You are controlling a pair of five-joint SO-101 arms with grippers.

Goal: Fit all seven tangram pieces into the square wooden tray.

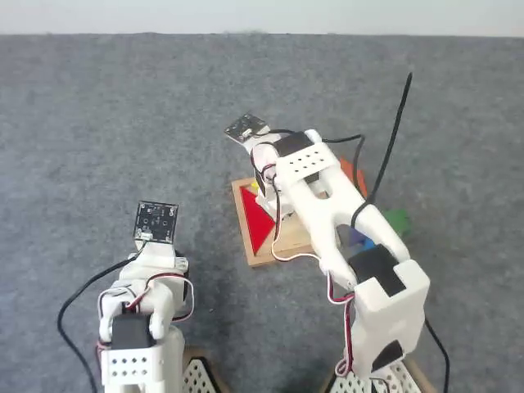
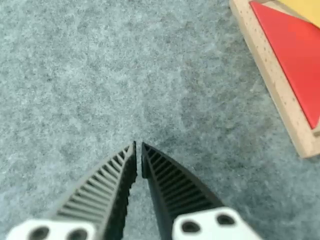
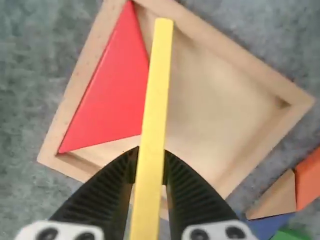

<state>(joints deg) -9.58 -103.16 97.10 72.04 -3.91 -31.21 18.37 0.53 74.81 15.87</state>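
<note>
The right gripper pinches a yellow piece on edge over the wooden tray, perhaps touching it, beside the red triangle. The left gripper, fingers pressed together, hangs over carpet left of the tray.

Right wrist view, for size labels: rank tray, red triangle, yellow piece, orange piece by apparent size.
tray
red triangle
yellow piece, edge-on and near the camera, so unsure
orange piece, partly cut off

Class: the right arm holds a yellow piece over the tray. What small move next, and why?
Probably lower and lay it flat: the right gripper holds the yellow tangram piece edge-on above the square wooden tray, beside the flat red triangle.
</note>
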